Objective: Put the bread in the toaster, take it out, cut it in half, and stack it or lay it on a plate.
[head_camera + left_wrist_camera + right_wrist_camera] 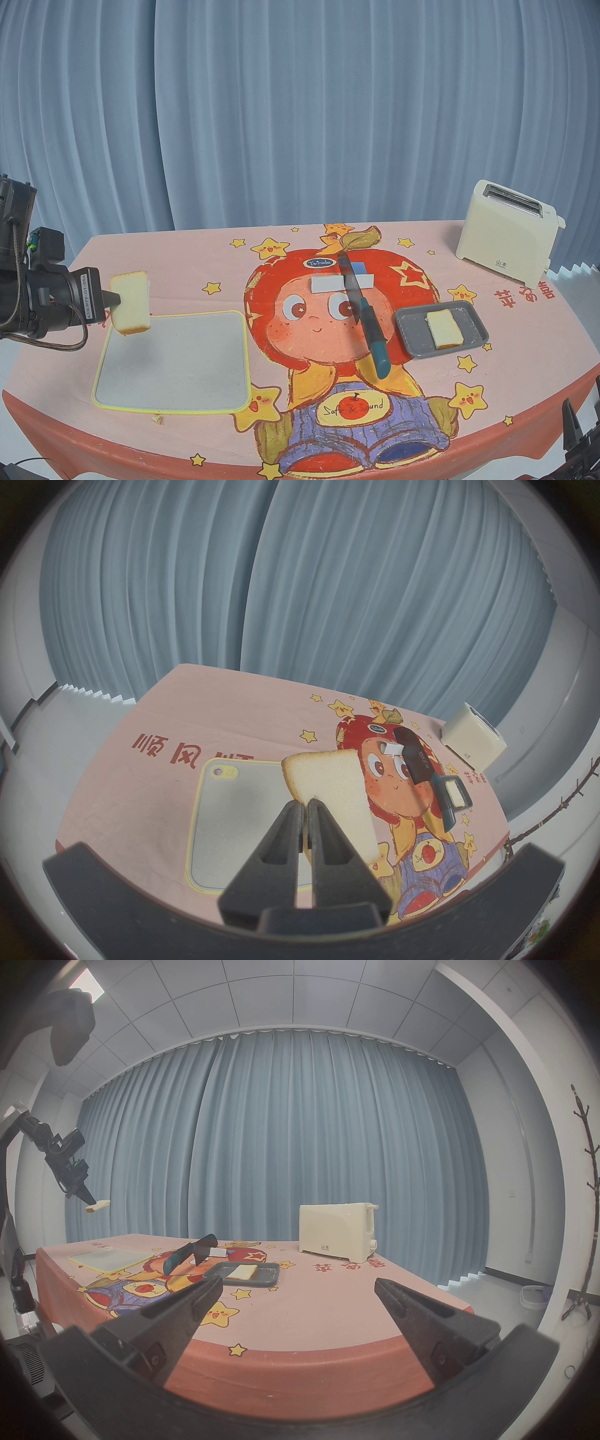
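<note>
Two slices: bread slice point(130, 302) clamped in my left gripper point(305, 805) above cutting board point(175, 362); second slice point(444, 328) on grey tray point(409, 331); right gripper point(297, 1284) splayed, cropped in head view.

Glossy cream plastic toaster point(503, 240), matt speckled cutting board point(181, 369), cloth table cover point(187, 262)

Cutting board point(172, 362) near-left on table point(187, 262); bread slice point(131, 302) above its far-left corner, in left gripper point(115, 300). Knife point(364, 315) centre, tray point(409, 331) just right of it, bread piece point(444, 328) on it. Toaster point(509, 231) far right.
</note>
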Robot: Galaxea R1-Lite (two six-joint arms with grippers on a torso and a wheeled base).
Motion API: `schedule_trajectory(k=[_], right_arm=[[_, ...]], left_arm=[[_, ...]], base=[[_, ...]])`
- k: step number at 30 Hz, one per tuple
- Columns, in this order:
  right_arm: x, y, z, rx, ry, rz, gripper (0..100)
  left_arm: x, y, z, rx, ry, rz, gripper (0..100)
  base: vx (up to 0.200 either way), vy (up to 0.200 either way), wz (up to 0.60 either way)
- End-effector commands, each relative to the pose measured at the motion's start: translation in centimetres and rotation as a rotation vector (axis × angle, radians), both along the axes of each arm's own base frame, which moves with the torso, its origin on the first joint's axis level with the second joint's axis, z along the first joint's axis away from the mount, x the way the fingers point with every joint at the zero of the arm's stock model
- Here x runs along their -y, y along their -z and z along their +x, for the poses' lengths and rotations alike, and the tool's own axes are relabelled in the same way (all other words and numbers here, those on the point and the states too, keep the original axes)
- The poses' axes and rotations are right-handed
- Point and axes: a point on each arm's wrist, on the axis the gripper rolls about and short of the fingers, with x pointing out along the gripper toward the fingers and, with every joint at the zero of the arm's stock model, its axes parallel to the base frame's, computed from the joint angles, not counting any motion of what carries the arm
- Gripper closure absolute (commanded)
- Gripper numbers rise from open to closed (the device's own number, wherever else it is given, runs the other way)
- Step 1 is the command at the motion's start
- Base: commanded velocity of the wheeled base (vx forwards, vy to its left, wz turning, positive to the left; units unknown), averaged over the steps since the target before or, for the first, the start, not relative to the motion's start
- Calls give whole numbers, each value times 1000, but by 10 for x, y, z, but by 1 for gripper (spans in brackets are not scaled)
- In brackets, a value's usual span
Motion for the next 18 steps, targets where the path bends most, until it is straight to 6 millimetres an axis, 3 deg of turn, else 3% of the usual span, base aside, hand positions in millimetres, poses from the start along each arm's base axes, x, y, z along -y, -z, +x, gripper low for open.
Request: schedule_trajectory(k=[1, 18], right_arm=[[0, 5, 0, -1, -1, 0, 0], [0, 5, 0, -1, -1, 0, 0]], left_arm=[[0, 0, 0, -2, 1, 1, 100], [0, 0, 0, 1, 1, 0, 100]], base=[[0, -200, 0], [0, -200, 0]])
